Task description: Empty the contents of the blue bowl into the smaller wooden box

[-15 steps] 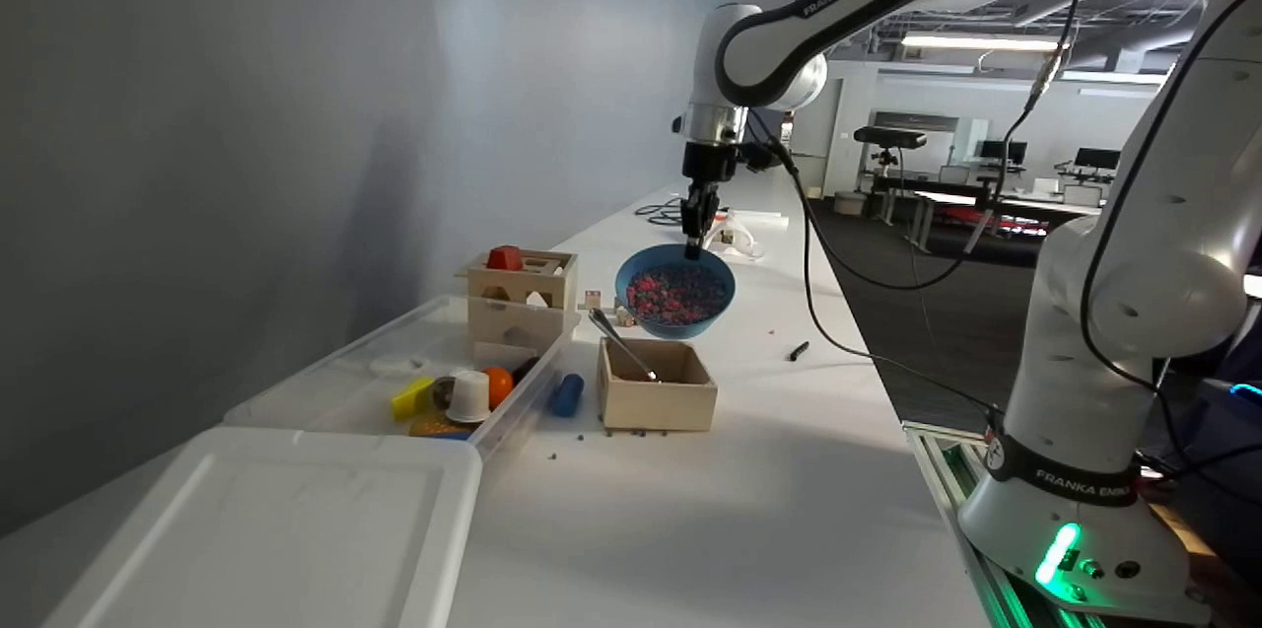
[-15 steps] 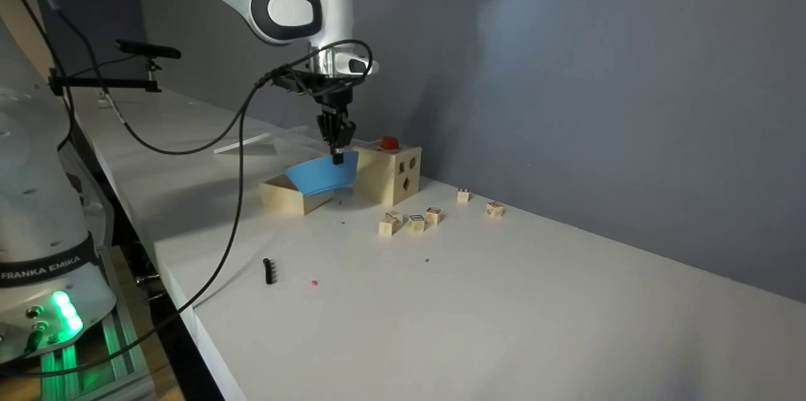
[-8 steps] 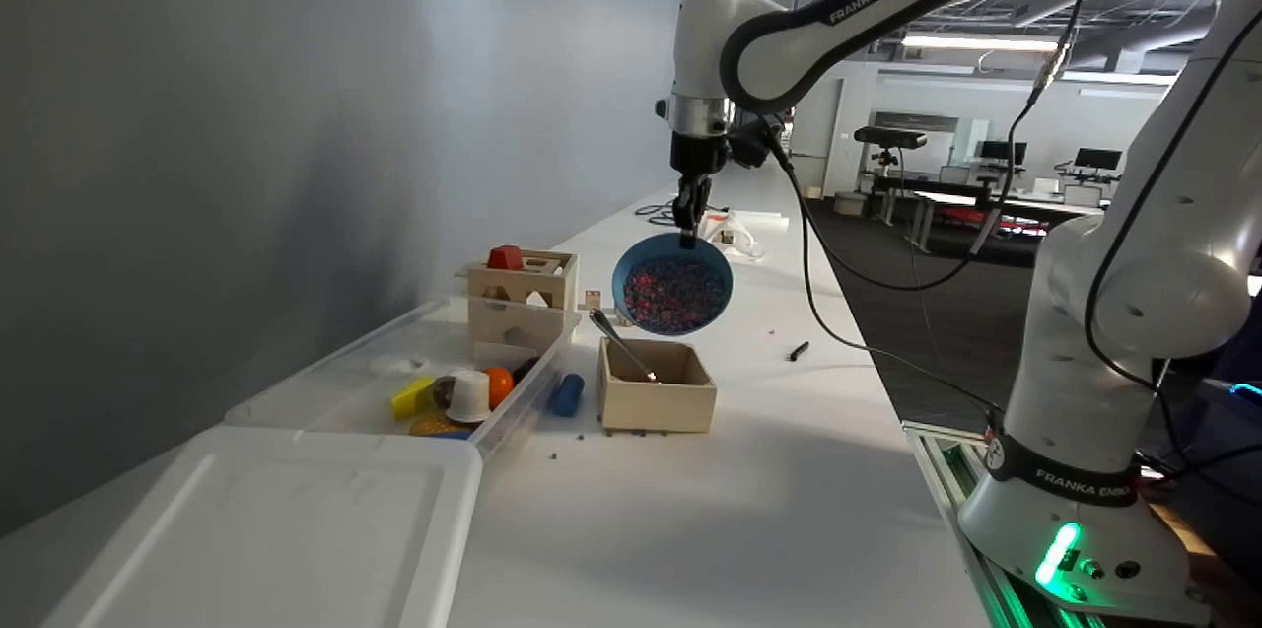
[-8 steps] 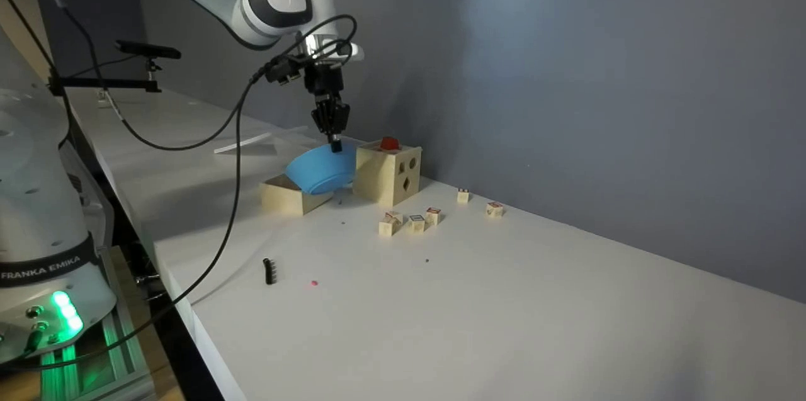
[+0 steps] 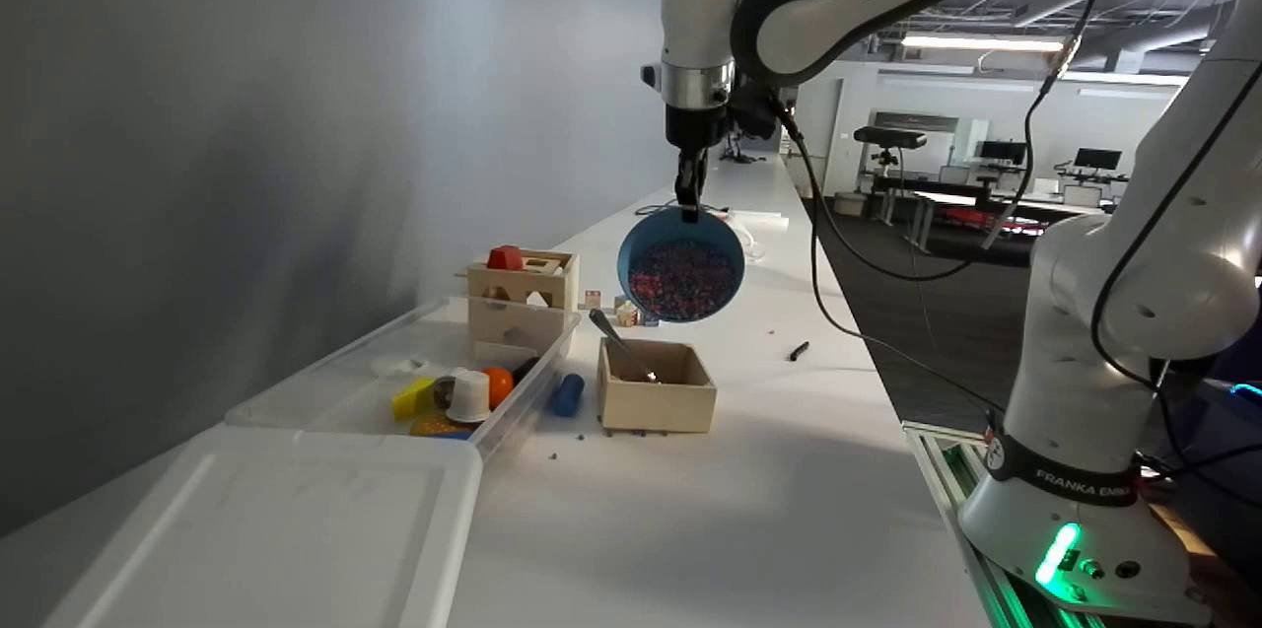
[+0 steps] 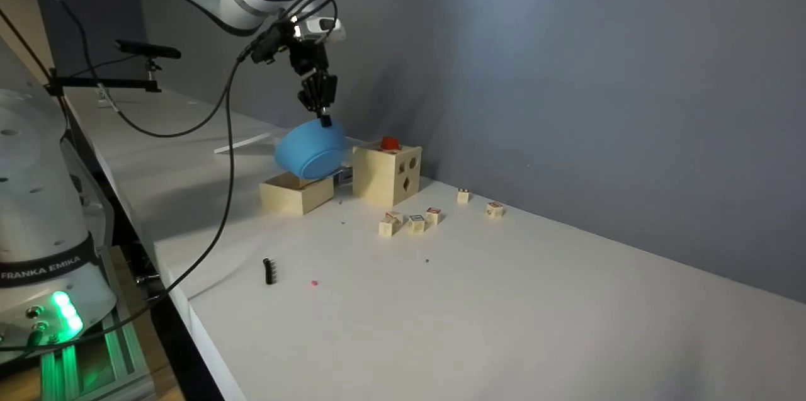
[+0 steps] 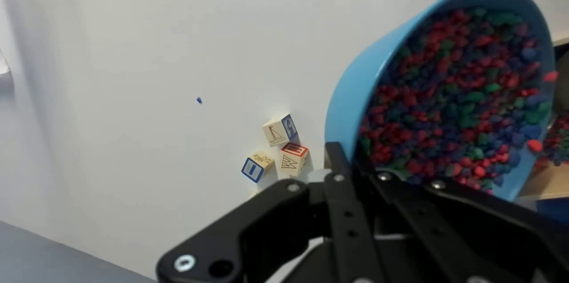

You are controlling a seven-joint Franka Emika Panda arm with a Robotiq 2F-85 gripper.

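My gripper (image 7: 353, 158) is shut on the rim of the blue bowl (image 7: 349, 101). It holds the bowl in the air by its upper edge, in both exterior views (image 5: 690, 212) (image 6: 325, 119). The bowl (image 6: 312, 149) is tilted steeply, its mouth facing the low box's side. The contents (image 5: 683, 281) are red, blue and green bits heaped toward the low side (image 7: 462, 96). A few red bits show at the lip. The smaller wooden box (image 5: 658, 406) stands below the bowl (image 6: 283, 198). In the wrist view its edge (image 7: 551, 185) shows at the right, with some bits inside.
A spoon (image 5: 613, 340) leans in the smaller box. The taller wooden box (image 6: 378, 177) with a red piece stands close by the bowl. A clear bin (image 5: 345, 362) and white lid (image 5: 286, 529) lie nearer the camera. Letter blocks (image 6: 417, 223) and a black piece (image 6: 269, 271) lie on the table.
The gripper and bowl have risen and shifted toward the smaller box's side. The bowl has tilted further, and the bits have slid toward its lower side. The box has not moved.
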